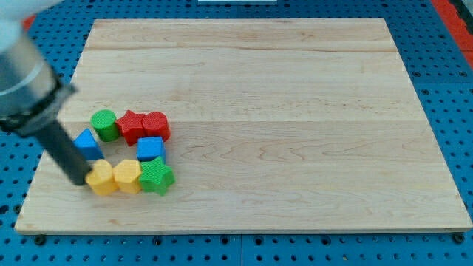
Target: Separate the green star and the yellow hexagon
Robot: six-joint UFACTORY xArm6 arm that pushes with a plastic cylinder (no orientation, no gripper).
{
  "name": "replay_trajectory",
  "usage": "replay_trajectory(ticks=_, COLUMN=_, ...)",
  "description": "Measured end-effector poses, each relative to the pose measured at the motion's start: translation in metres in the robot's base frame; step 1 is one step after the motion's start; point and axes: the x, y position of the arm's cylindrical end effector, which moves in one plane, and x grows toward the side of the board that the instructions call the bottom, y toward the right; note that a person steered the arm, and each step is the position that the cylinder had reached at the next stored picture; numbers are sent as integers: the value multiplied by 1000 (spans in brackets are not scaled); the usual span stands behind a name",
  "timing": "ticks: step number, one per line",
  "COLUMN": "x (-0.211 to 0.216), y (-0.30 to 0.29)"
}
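The green star [156,176] lies at the lower left of the wooden board [281,111]. It touches the yellow hexagon [127,176] on its left side. A second yellow block [101,178] sits just left of the hexagon, touching it. My tip [78,179] is at the left edge of that second yellow block, at the far left end of this row. The dark rod slants up toward the view's top left.
A blue cube [150,148] sits just above the star. A blue block [88,143] lies above the left yellow block, next to the rod. A green cylinder [104,124], a red star [131,125] and a red block [156,126] form a row above.
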Motion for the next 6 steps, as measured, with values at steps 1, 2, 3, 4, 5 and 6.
replay_trajectory(ticks=1, x=0, y=76)
replay_trajectory(ticks=2, x=7, y=79)
replay_trajectory(ticks=3, x=7, y=46)
replay_trajectory(ticks=4, x=-5, y=86)
replay_trajectory(ticks=5, x=-5, y=150)
replay_trajectory(ticks=6, x=-5, y=216)
